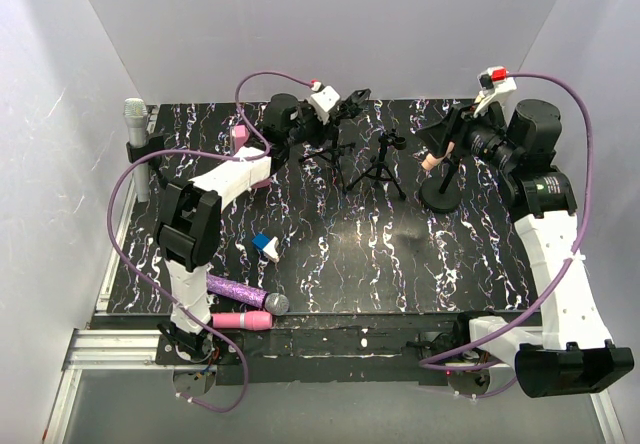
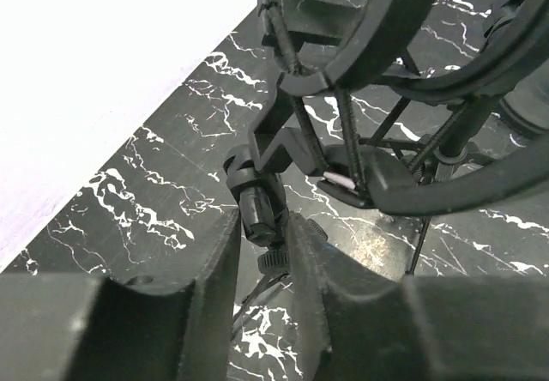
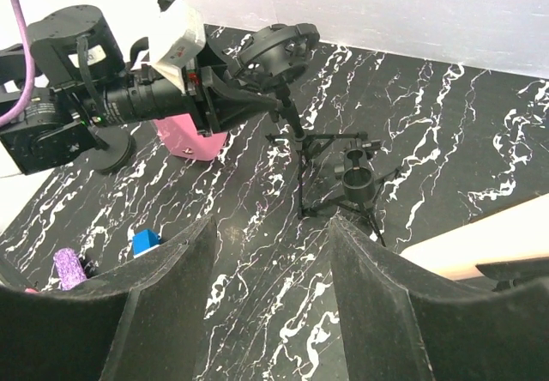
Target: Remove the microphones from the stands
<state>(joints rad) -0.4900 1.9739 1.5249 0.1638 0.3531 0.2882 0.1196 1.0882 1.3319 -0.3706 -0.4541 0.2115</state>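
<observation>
Left tool (image 2: 263,231) first: its two dark fingers (image 2: 214,295) fill the bottom of the left wrist view, pinched in close on the swivel joint (image 2: 260,209) under the shock mount (image 2: 369,46). Both pads look to touch the joint, so it is clenched on it with a narrow gap. The mount ring looks empty. The joint tops the tripod stand (image 1: 338,159) at the back-middle of the counter (image 1: 400,254).

Right tool (image 3: 273,226): spread wide, nothing between the fingers, released. The peach microphone (image 1: 432,161) is the task's thing as I read it. It sits tilted on the round-base stand (image 1: 442,196) at the right of the counter, just beside the right tool. In the right wrist view it lies outside the finger on the picture's right, not in the gap. Cannot tell whether a clip grips it.

Step, my read: brace and approach, removal not yet done. To do it well, set the left grip square on the joint, off the elastic cords, tripod feet flat. The right tool should shift sideways until the microphone body is centred in the gap. Then it should close on the body, not the head, and draw along the holder's axis so the base does not tip.
</observation>
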